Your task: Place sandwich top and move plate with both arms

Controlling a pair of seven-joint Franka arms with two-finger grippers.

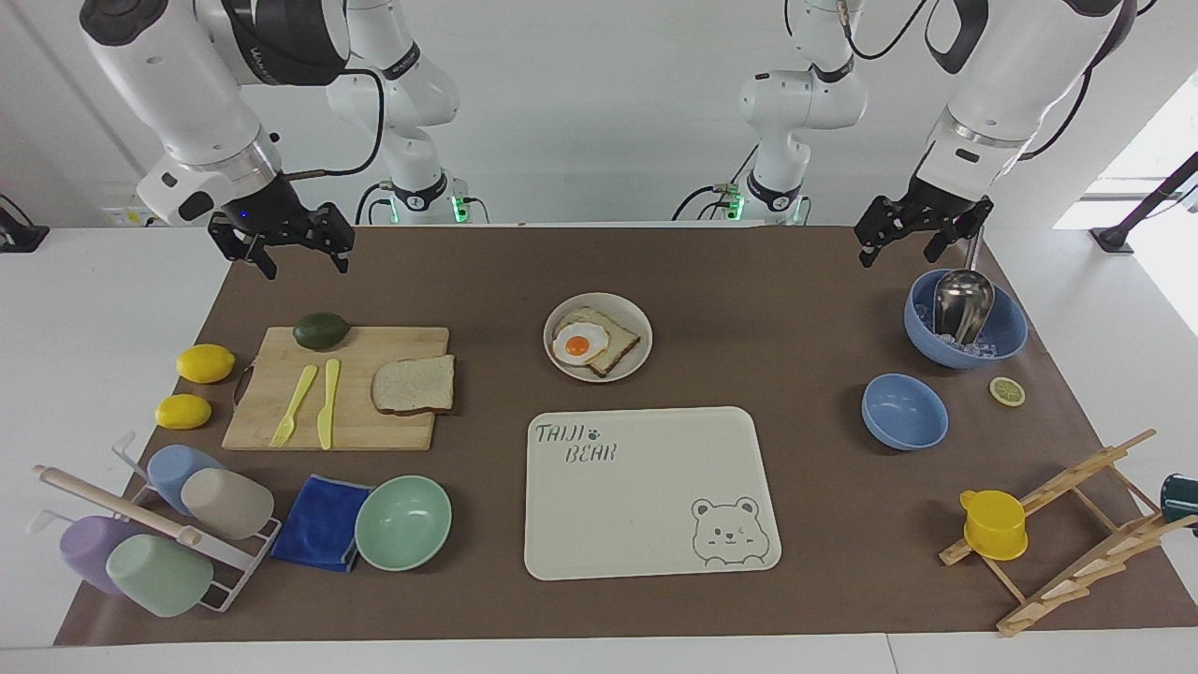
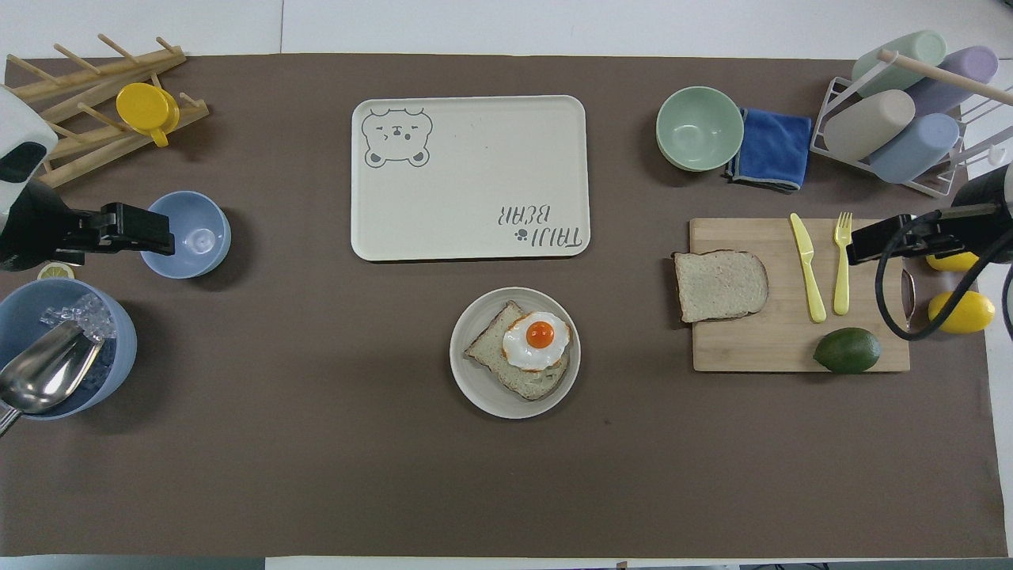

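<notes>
The sandwich top (image 1: 413, 385) (image 2: 720, 285), a pale speckled bread slice, lies flat on the edge of the wooden cutting board (image 1: 393, 342) toward the table's middle. The small round plate (image 1: 618, 304) (image 2: 483, 388) sits mid-table and carries a toasted slice with a fried egg (image 1: 580, 344) (image 2: 538, 336). My right gripper (image 1: 304, 267) (image 2: 866, 241) hangs open in the air over the right arm's end of the board, holding nothing. My left gripper (image 1: 898, 255) (image 2: 150, 233) hangs open and empty above the mat beside the large blue bowl (image 1: 1011, 328).
On the board lie an avocado (image 1: 321, 329), a yellow fork (image 1: 294, 404) and knife (image 1: 328, 402); two lemons (image 1: 205, 362) sit beside it. A cream bear tray (image 1: 646, 491), mint bowl (image 1: 403, 522), blue cloth (image 1: 321, 521), cup rack (image 1: 159, 524), small blue bowl (image 1: 904, 410), and wooden rack with yellow cup (image 1: 994, 524) lie farther out.
</notes>
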